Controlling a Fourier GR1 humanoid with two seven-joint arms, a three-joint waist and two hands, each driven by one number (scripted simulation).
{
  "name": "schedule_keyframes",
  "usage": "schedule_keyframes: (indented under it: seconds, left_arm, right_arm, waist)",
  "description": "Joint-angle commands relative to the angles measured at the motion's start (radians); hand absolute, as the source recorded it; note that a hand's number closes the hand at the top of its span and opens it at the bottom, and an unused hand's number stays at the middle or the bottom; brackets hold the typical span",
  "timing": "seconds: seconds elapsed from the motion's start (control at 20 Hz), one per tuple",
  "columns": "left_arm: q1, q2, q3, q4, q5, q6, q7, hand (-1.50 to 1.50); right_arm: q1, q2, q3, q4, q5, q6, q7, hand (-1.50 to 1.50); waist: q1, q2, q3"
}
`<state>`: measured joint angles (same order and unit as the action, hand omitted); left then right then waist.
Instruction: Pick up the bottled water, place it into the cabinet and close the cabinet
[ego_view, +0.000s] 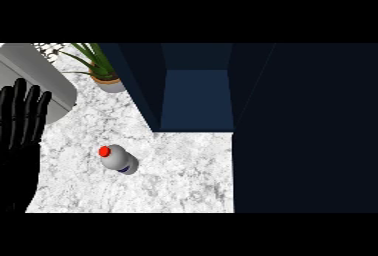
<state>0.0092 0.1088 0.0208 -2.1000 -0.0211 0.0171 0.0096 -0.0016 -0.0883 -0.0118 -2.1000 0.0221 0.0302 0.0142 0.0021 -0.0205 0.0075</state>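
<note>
The red-capped bottled water (118, 159) sits on the table (184, 172). Well to its left, not touching it, the left hand (21, 125) rests open, fingers straight. Beyond it, up-right, the cabinet (196, 100) stands open.

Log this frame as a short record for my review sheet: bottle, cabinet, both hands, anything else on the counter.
bottle: bottled water, red cap, on the counter in front of the cabinet, not held
cabinet: cabinet dark blue, open, no item seen inside
left hand: left hand open, fingers up, resting at the view's left edge
right hand: not in view
other: potted plant; grey object at top left
</note>
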Motion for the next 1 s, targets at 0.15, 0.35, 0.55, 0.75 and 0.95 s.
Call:
schedule_keyframes:
  seconds: [0.15,0.35,0.55,0.75,0.95]
  left_arm:
    - [0.025,0.069,-0.126,-0.062,0.243,-0.281,-0.017,-1.5]
    - [0.153,0.08,-0.297,-0.018,0.436,-0.432,0.096,-1.5]
    - [0.271,0.206,-0.25,-0.203,0.634,-0.476,0.228,-1.5]
    - [0.347,0.295,-0.169,-0.341,0.801,-0.469,0.294,-1.5]
    - [0.404,0.351,-0.049,-0.345,0.92,-0.521,0.273,-1.5]
  right_arm:
    - [0.106,-0.004,-0.022,-0.051,-0.057,0.037,-0.018,-1.5]
    - [0.165,0.035,0.094,-0.057,-0.181,0.118,0.056,-1.5]
    - [0.255,-0.008,0.049,-0.201,-0.276,0.131,0.169,-1.5]
    - [0.341,-0.047,0.016,-0.349,-0.377,0.157,0.241,-1.5]
    - [0.386,-0.046,-0.012,-0.397,-0.411,0.165,0.245,-1.5]
  waist:
    - [-0.021,0.014,-0.008]
    - [-0.023,0.018,-0.008]
    - [-0.005,0.01,-0.008]
    - [-0.004,0.014,-0.007]
    - [-0.001,0.015,-0.007]
